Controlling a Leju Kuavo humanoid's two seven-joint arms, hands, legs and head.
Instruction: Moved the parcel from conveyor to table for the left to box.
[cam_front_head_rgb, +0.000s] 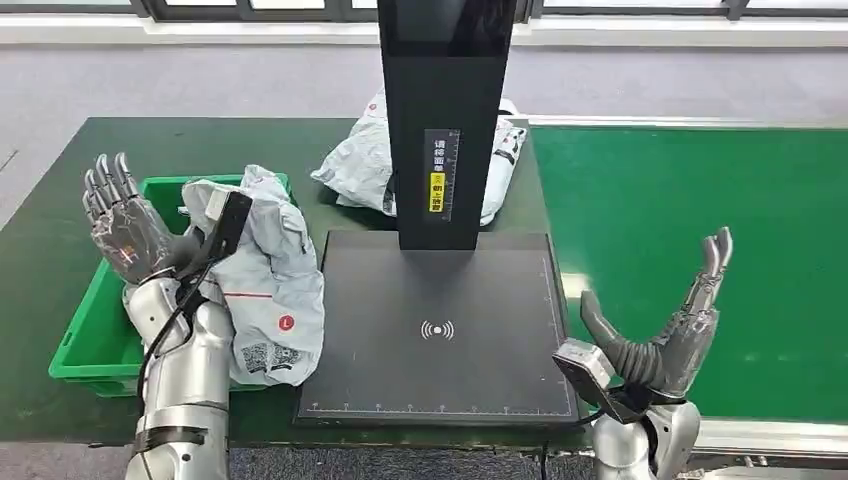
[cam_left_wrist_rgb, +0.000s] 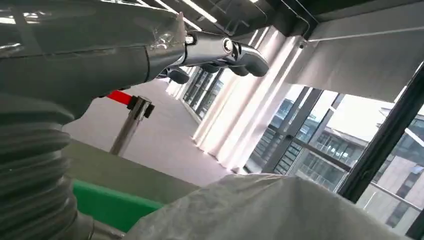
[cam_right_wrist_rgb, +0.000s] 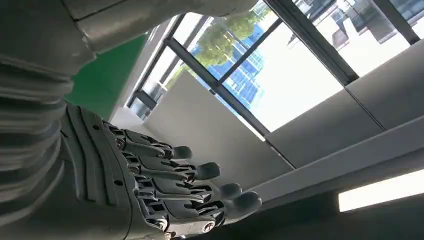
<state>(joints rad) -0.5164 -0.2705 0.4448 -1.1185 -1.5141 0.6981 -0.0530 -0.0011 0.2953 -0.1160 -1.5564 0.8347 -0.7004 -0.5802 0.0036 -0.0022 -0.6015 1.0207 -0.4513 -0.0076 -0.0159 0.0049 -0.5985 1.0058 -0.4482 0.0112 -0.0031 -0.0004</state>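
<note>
Fingers spread on both the left hand (cam_front_head_rgb: 125, 225) and right hand (cam_front_head_rgb: 668, 325), holding nothing; the grey parcel (cam_front_head_rgb: 365, 165) behind the scanner post (cam_front_head_rgb: 445, 120) looks soft, light and slippery, best gathered at its crumpled middle.

Bright, even daylight; window glare

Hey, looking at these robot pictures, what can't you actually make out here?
- Far grey parcel: its middle hidden by the black scanner post, head view.
- Green bin: inside largely covered by the near grey parcel and left hand.
- Yellow label text: too small.
- Conveyor: cut off at the right edge.
</note>
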